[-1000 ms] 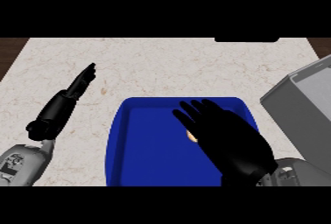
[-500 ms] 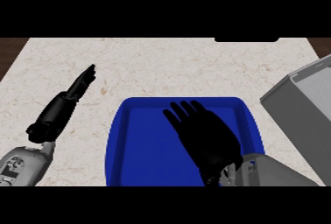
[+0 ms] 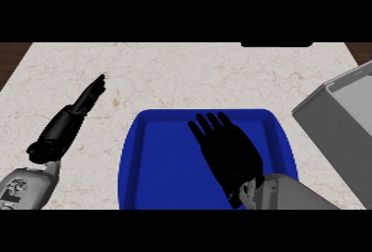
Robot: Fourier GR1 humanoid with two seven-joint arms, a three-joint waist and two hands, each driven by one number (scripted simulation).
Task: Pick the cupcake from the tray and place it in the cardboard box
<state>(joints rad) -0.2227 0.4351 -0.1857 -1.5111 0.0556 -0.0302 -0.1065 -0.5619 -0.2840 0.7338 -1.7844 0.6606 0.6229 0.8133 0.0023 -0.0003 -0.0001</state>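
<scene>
The cupcake cannot be seen; the right robot hand (image 3: 227,152) lies flat with fingers straight over the middle of the blue tray (image 3: 156,162), lower centre of the frame, covering it. A grey box (image 3: 341,133) stands just right of the tray. The left robot hand (image 3: 85,98), fingers straight, rests at upper left above the marbled surface (image 3: 181,74).

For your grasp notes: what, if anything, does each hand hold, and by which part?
Nothing visibly: right hand lies flat, open, over the tray; left hand rests open.
</scene>
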